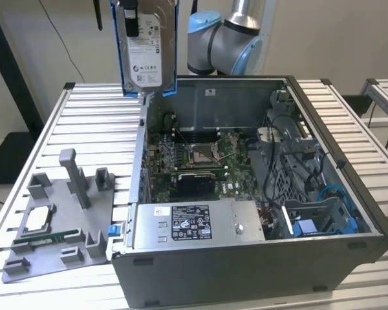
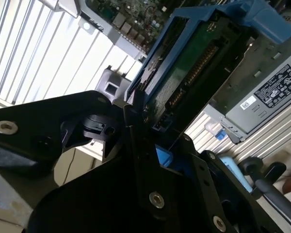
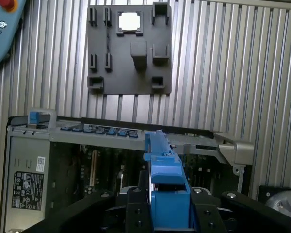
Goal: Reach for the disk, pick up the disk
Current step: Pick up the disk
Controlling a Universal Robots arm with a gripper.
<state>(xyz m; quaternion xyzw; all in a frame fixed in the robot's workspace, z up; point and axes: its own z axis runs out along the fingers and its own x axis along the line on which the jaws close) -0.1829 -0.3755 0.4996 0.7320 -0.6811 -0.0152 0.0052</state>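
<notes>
- The disk [image 1: 145,51], a flat silver-grey hard drive with a white printed label clipped in a bright blue plastic frame, hangs upright in the air. It is above the rear corner of the open dark grey metal computer case [image 1: 246,265], on the exterior view's left, and touches nothing of it.
- In the first wrist view the black two-finger gripper [image 3: 169,213] is closed on the blue frame, with one finger on each side of it. I judge it is clamped on the disk.
- In the second wrist view the green circuit-board side of the disk [image 2: 194,73] is turned towards the camera, with the case below it.
- Inside the case the green motherboard [image 1: 200,155] lies open to view. The long grey box with a black-and-white label [image 1: 194,223] sits along the case's front wall.
- Beside the case, on the exterior view's left, a grey plastic holder plate with posts [image 1: 58,226] lies on the slatted aluminium table [image 1: 84,123]. A small square silver chip [image 1: 39,219] rests on this plate.
- Step in hand, as I judge it: the reach is finished and the pick-up looks complete, because the disk is carried free above the case.
- Any further motion calls, in my opinion, for a firm hold on the thin frame and for keeping the disk's lower edge away from the case wall.
</notes>
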